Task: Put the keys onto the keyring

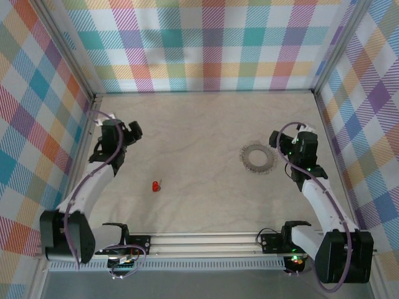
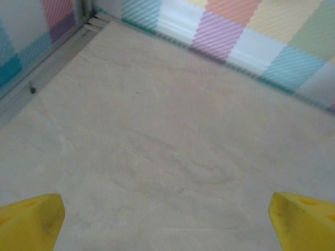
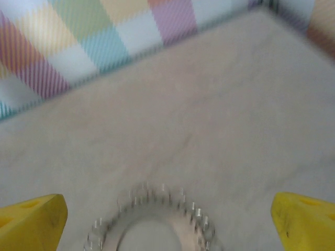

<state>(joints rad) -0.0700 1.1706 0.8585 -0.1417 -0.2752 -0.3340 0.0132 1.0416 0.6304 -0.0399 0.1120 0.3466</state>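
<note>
Spread and empty, the left hand (image 1: pixel 133 131) and right hand (image 1: pixel 277 139) are hovering; the flat-lying key (image 1: pixel 155 185) is risking skidding across the counter (image 1: pixel 199 124) when pinched.

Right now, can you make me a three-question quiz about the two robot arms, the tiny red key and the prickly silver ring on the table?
1. Fill the gap: the left gripper and the right gripper both have jaws standing ____.
2. True or false: the tiny key with a red plastic head already hangs on the silvery-grey metal ring fringed with small pieces.
3. Which gripper is nearer the ring? A) left B) right C) both equally near

Key
1. open
2. False: the key lies apart from the ring on the pale table.
3. B
</note>
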